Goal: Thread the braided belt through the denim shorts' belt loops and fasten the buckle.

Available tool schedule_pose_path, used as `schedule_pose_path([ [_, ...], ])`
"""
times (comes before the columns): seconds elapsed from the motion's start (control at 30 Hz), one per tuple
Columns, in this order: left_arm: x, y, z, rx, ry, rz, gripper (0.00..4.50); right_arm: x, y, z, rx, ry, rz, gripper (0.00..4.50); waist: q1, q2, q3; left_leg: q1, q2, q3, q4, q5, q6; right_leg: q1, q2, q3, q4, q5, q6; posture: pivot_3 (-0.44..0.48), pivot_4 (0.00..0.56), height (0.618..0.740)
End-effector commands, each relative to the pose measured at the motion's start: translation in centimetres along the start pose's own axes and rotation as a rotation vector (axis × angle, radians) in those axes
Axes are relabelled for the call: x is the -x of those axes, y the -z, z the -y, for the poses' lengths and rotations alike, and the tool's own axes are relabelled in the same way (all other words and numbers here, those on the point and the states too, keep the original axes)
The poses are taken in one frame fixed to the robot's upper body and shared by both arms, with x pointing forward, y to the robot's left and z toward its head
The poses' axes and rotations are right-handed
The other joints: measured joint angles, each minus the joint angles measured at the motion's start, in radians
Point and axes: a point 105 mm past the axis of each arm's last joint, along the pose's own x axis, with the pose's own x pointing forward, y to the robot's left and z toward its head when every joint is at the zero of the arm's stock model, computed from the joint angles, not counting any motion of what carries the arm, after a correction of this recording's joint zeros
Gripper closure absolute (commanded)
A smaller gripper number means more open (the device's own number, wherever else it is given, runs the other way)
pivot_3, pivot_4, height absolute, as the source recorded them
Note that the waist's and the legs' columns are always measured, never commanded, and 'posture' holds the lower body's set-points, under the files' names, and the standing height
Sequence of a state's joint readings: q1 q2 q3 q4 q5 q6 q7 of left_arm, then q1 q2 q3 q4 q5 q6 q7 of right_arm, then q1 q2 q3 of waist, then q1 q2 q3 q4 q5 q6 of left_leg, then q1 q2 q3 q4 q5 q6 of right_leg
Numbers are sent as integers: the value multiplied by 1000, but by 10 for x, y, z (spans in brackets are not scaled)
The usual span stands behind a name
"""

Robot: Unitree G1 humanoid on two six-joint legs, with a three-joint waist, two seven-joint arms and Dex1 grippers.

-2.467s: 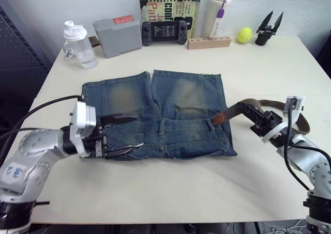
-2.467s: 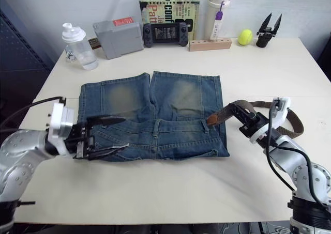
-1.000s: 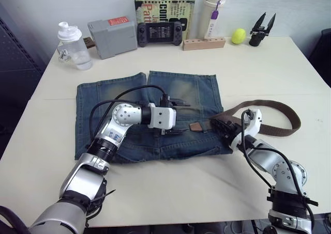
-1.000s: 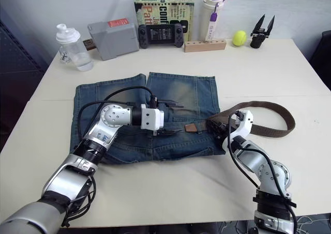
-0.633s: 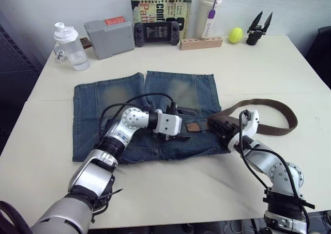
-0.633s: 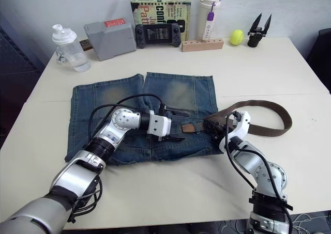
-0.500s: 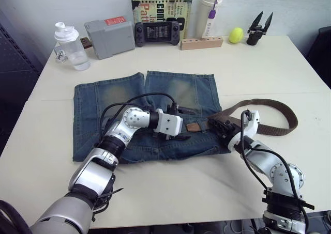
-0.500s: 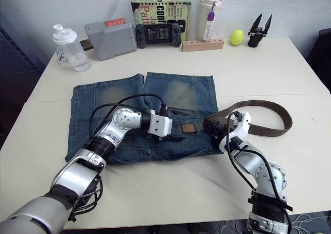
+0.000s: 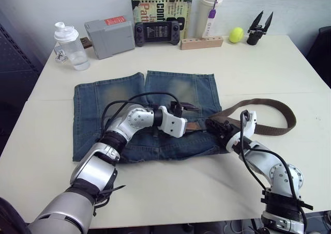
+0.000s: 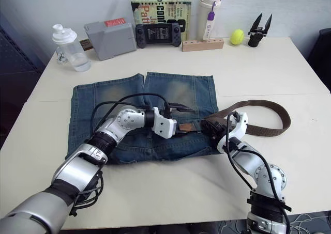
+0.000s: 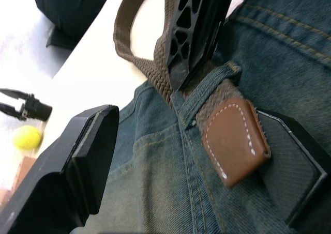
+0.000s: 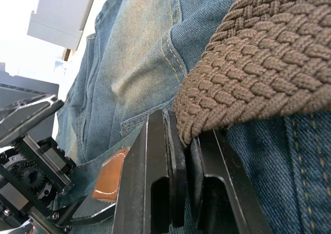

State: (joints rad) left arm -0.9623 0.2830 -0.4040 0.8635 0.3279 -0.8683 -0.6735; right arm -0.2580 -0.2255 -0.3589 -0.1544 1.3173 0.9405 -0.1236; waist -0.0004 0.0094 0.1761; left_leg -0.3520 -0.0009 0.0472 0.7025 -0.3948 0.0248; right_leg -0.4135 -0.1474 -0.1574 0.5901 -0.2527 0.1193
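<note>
The denim shorts [image 9: 119,97] lie flat on the table with the waistband toward me. The braided belt [image 9: 282,112] curves in a loop on the table to their right and runs onto the waistband under a belt loop [image 11: 207,97]. Its tan leather tip [image 11: 235,141] pokes out past that loop. My left gripper [image 9: 190,118] is open around the tip, which rests against one finger [image 11: 295,167]. My right gripper [image 12: 186,161] is shut on the braided strap [image 12: 248,79] at the shorts' right edge, just behind the loop. The buckle is hidden.
Along the table's far edge stand a clear bottle [image 9: 67,45], a grey box [image 9: 110,36], a game controller [image 9: 155,31], a book [image 9: 161,4], a white tumbler [image 9: 209,9], a wooden block [image 9: 201,42], a yellow ball [image 9: 236,35] and a black gripper tool [image 9: 257,30].
My left gripper has shifted well to the right along the waistband, and its fingers now bracket the tan tip. My right gripper keeps its hold on the strap.
</note>
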Motion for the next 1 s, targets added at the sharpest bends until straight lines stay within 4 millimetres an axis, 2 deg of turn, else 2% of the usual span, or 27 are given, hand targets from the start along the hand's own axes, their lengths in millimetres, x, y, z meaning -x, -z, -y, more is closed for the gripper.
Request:
schedule_pose_path([
  [0.03, 0, -3, 6, -43, 31, 1, 1429, 1, 5, -6, -9, -30, -15, 4500, 0, 0, 0, 0, 0, 0, 0, 0, 0, 0, 0, 0, 0, 0, 0, 0, 150, 726],
  [0.23, -2, 2, 8, -39, 34, -35, 3999, 2, 6, -6, -10, -30, -17, 4500, 1, 0, 0, 0, 0, 0, 0, 0, 0, 0, 0, 0, 0, 0, 0, 0, 150, 726],
  [0.27, -2, 2, 8, -41, 34, -38, 4166, 2, 6, -7, -10, -31, -16, 4500, 1, 0, 0, 0, 0, 0, 0, 0, 0, 0, 0, 0, 0, 0, 0, 0, 150, 726],
  [0.43, -1, -1, 6, -69, 26, -33, 4166, 4, 6, -6, 21, -16, -28, 4500, 1, 0, 0, 0, 0, 0, 0, 0, 0, 0, 0, 0, 0, 0, 0, 0, 150, 726],
  [0.57, 5, -4, 6, -87, 44, -31, 4166, 8, -10, -8, -16, -5, 43, 4500, 0, 0, 0, 0, 0, 0, 0, 0, 0, 0, 0, 0, 0, 0, 0, 0, 150, 726],
  [0.63, 6, -7, 5, -89, 53, -29, 4304, 12, -21, -11, -35, -10, 89, 3681, -1, 0, 0, 0, 0, 0, 0, 0, 0, 0, 0, 0, 0, 0, 0, 0, 150, 726],
  [0.67, 6, -8, 5, -92, 59, -29, 4304, 16, -27, -13, -25, -15, 105, 3505, 0, 0, 0, 0, 0, 0, 0, 0, 0, 0, 0, 0, 0, 0, 0, 0, 150, 726],
  [0.7, 6, -9, 3, -93, 58, -27, 4304, 22, -31, -18, 0, -32, 109, 3082, 1, 0, 0, 0, 0, 0, 0, 0, 0, 0, 0, 0, 0, 0, 0, 0, 150, 726],
  [0.73, 6, -11, 2, -90, 56, -25, 4304, 30, -37, -23, 39, -54, 113, 2192, 1, 1, 0, 0, 0, 0, 0, 0, 0, 0, -1, 0, 0, 0, 0, 0, 150, 726],
  [0.8, 6, -12, 0, -84, 52, -26, 4304, 42, -44, -30, 124, -85, 100, 1513, 3, 1, 0, -1, -1, 0, 0, 0, 0, 0, -1, 0, 0, 0, 0, 0, 150, 726],
  [0.87, 6, -11, -1, -76, 49, -30, 4304, 56, -46, -42, 264, -129, 62, 1011, 9, 1, 0, -1, -1, 0, 0, 0, 0, 0, -1, 0, 0, 0, 0, 0, 150, 726],
  [0.93, 6, -11, -1, -65, 45, -32, 4304, 66, -44, -53, 369, -180, 18, 1011, 15, 1, 1, -1, -1, 0, 1, 0, 1, 0, -1, 0, 0, 0, 0, 0, 150, 726],
  [1.0, 6, -12, -2, -56, 43, -31, 4304, 82, -29, -71, 539, -283, -70, 1011, 20, 1, 0, -1, -1, 0, 1, 0, 1, 0, -1, 0, 0, 0, 0, 0, 150, 726],
])
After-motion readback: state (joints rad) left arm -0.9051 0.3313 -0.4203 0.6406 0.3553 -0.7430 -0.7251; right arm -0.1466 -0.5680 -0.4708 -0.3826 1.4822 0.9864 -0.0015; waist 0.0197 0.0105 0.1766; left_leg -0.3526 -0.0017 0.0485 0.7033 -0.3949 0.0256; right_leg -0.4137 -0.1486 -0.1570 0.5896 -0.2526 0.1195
